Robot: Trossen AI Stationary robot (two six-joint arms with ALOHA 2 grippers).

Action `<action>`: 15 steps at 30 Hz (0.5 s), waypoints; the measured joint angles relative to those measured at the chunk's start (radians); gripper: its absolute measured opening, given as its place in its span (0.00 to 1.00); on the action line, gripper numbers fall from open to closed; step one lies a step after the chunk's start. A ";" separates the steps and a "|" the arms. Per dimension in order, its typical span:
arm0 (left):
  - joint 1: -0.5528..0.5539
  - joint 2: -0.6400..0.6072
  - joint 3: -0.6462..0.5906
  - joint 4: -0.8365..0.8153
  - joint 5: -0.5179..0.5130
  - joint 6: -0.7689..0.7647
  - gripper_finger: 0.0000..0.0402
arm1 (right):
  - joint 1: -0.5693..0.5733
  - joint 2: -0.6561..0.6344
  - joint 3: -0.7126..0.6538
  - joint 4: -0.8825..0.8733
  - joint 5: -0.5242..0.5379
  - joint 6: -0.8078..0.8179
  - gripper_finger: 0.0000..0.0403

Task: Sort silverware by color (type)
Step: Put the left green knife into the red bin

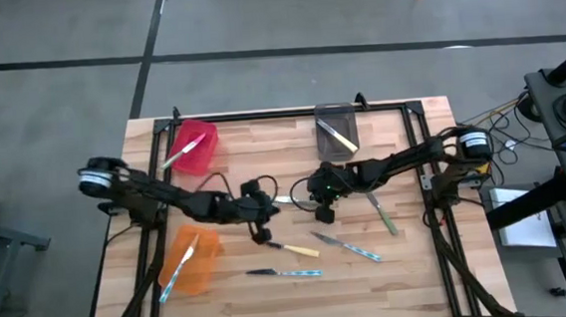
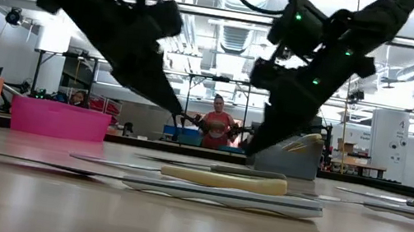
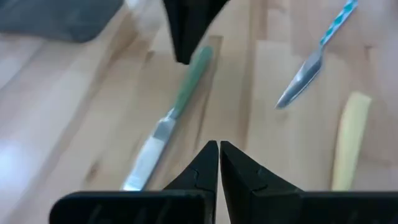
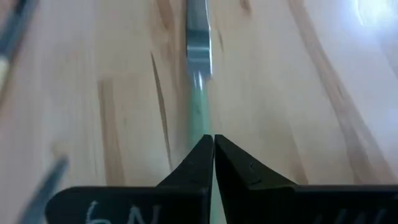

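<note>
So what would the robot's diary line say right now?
left hand: shut, empty | right hand: shut, over green-handled knife | loose knives: on table

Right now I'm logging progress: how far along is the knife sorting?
Partly done: the red bin, grey bin and orange bin each hold a knife or two. Nothing is in hand; the left claw and right claw are shut and empty mid-table. Several knives remain on the table.
</note>
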 joint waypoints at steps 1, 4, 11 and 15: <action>-0.005 0.028 0.009 0.033 0.001 0.000 0.00 | 0.000 -0.009 -0.011 -0.011 0.000 -0.010 0.02; -0.013 0.102 0.048 0.062 0.002 -0.003 0.00 | -0.001 -0.018 -0.037 -0.007 0.000 -0.032 0.02; -0.016 0.249 0.189 0.051 0.000 0.015 0.00 | -0.011 0.021 -0.081 0.025 0.005 -0.050 0.02; -0.016 0.289 0.242 -0.028 -0.009 0.023 0.00 | -0.007 0.048 -0.083 0.069 -0.019 -0.018 0.02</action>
